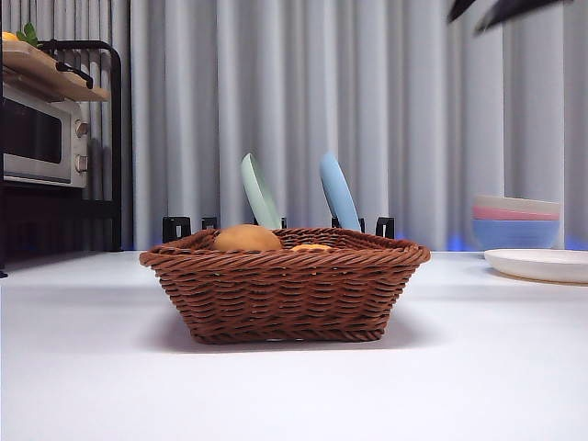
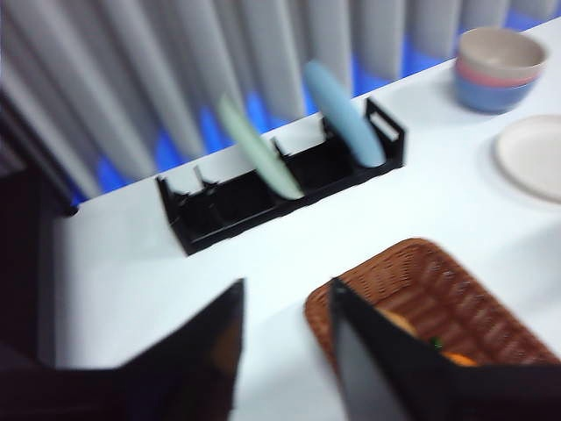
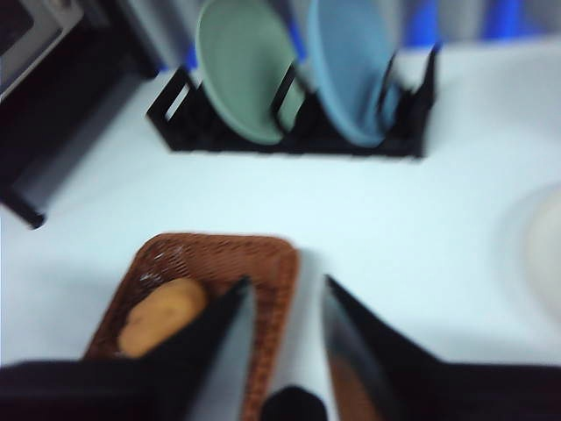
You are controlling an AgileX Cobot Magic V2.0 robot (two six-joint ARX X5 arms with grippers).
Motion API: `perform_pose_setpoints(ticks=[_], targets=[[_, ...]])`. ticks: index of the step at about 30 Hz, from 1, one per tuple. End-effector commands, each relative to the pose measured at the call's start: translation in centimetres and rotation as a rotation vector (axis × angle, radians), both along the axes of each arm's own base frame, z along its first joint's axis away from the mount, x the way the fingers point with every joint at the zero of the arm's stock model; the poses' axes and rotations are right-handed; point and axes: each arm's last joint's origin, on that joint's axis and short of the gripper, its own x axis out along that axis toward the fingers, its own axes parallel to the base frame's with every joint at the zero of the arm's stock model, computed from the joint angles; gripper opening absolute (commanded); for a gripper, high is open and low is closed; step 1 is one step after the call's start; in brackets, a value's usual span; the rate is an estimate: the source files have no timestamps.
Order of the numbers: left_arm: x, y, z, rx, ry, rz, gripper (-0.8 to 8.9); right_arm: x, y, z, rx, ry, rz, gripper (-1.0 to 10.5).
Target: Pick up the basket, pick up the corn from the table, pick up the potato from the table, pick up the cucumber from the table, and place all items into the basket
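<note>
The brown wicker basket [image 1: 285, 285] stands on the white table [image 1: 92, 367], mid-view. Inside it the tan potato [image 1: 246, 239] rises above the rim, and a sliver of the orange corn [image 1: 312, 247] shows beside it. In the left wrist view the basket [image 2: 438, 289] holds the corn [image 2: 460, 358] and a tiny green tip of the cucumber [image 2: 436, 342]. My left gripper [image 2: 287, 285] hangs open and empty above the basket's corner. My right gripper [image 3: 286, 281] is open and empty high up to the right of the basket, with the potato [image 3: 162, 316] off to its left.
A black dish rack [image 2: 263, 189] behind the basket holds a green plate [image 1: 259, 191] and a blue plate [image 1: 339, 193]. Stacked bowls [image 1: 516, 220] and a white plate [image 1: 542, 265] sit at the right. A toaster oven [image 1: 41, 138] stands at the left. A black arm tip [image 1: 496, 11] shows at the top right.
</note>
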Motion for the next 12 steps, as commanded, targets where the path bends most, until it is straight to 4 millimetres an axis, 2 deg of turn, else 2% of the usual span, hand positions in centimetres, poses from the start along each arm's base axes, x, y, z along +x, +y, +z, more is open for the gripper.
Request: perform_pose_setpoints(ticks=[1, 4, 8, 12], targets=[[0.6, 0.5, -2.2, 0.01, -0.016, 0.03, -0.09, -1.1, -0.5, 0.5, -0.093, -0.041, -0.035, -0.2], [0.3, 0.8, -4.4, -0.011, -0.055, 0.037, -0.09, -2.3, -1.0, 0.9, -0.149, -0.053, -0.076, -0.2], [-1.1, 1.6, -7.8, -0.041, -0.109, 0.038, -0.09, -3.8, -1.5, 1.0, -0.166, -0.074, -0.087, -0.2], [-2.9, 2.6, -10.9, -0.056, -0.137, 0.038, -0.09, -5.6, -2.0, -0.1, -0.156, -0.106, -0.09, -0.2]])
